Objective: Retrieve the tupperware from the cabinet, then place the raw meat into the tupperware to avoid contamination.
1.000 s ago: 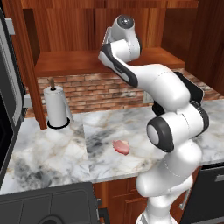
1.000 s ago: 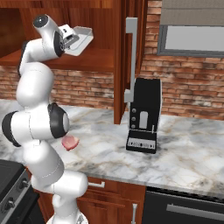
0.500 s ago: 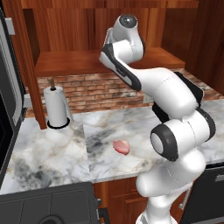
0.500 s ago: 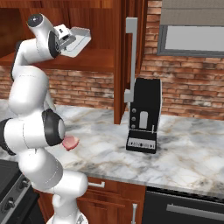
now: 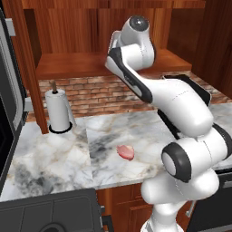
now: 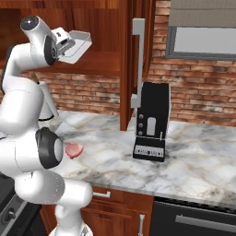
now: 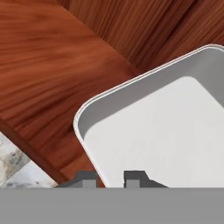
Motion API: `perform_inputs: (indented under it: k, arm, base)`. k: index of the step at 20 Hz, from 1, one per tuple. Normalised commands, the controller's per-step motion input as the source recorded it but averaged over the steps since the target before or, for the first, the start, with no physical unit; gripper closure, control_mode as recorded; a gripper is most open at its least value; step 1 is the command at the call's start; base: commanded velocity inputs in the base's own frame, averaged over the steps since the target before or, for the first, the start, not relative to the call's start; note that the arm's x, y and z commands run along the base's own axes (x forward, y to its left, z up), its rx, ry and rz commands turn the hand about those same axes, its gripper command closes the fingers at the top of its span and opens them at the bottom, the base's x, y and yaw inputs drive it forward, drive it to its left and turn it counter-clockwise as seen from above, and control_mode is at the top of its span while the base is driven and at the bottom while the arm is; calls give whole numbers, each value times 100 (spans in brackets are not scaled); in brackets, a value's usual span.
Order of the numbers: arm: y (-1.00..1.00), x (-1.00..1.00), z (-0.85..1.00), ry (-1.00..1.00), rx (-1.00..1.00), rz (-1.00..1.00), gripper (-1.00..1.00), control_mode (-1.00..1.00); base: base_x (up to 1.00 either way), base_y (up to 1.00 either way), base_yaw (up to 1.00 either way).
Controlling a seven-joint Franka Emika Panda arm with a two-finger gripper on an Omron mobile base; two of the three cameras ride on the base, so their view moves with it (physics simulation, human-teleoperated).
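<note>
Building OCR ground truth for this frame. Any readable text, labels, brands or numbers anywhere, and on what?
No readable text in any view.
Coffee machine: pale marks on the lower front panel, too small and blurred to read.
Tupperware, paper-towel roll, raw meat, cabinet, counter: no print or labels.

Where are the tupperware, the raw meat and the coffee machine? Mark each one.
tupperware (image 6: 79,46), right base view, its side wall.
raw meat (image 5: 125,152), left base view, middle of slab.
coffee machine (image 6: 152,113), right base view, front panel.
</note>
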Motion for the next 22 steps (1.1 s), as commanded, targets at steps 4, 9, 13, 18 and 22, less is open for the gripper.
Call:
perform_inputs:
  k: [4,9,13,18,22]
  arm:
    - [0,-50,4,0,0,4,100,-100]
    - [0,-54,4,0,0,3,100,-100]
    - [-1,-58,4,0,0,2,100,-100]
    - [-3,-60,4,0,0,1,100,-100]
    - [-8,-60,5,0,0,0,100,-100]
  base:
    - [0,0,0]
    - [0,0,0]
    - [0,0,0]
    - [0,0,0]
    - [0,0,0]
